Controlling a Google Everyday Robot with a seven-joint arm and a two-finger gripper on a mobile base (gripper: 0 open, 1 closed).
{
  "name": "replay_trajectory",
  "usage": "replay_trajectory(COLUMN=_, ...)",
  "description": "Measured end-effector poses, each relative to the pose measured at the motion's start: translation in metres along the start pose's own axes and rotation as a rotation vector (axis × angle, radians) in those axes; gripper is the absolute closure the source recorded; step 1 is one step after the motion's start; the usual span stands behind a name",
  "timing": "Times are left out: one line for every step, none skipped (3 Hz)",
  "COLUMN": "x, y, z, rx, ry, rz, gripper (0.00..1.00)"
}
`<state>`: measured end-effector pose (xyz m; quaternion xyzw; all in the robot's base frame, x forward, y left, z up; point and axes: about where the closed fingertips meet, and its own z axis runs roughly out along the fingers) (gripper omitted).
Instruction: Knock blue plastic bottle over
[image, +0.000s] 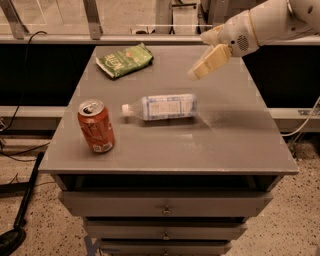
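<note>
Bottle (162, 107) down on its side, gripper (194, 75) hovering clear of it.
It lies flat on the table (240, 145), below and to the left of the fingertips and apart from them, its cap pointing away from the fingers toward the can (96, 126). The bag (124, 60) sits well off to their left. The fingers are wide open, holding nothing, above the table's far right part. By this, the knock-over looks done. The next move likely just calls for drawing the arm away without brushing the bottle and rolling it.
</note>
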<state>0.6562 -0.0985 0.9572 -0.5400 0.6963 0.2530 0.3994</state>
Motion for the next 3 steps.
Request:
replay_trajectory(x=0.011, y=-0.013, z=-0.037, rx=0.061, ry=0.004, rz=-0.013, gripper=0.00)
replay_trajectory(x=0.025, y=-0.027, z=-0.087, rx=0.139, ry=0.006, rz=-0.028, gripper=0.00)
replay_trajectory(x=0.036, y=-0.037, z=-0.129, rx=0.217, ry=0.024, rz=-0.029, gripper=0.00)
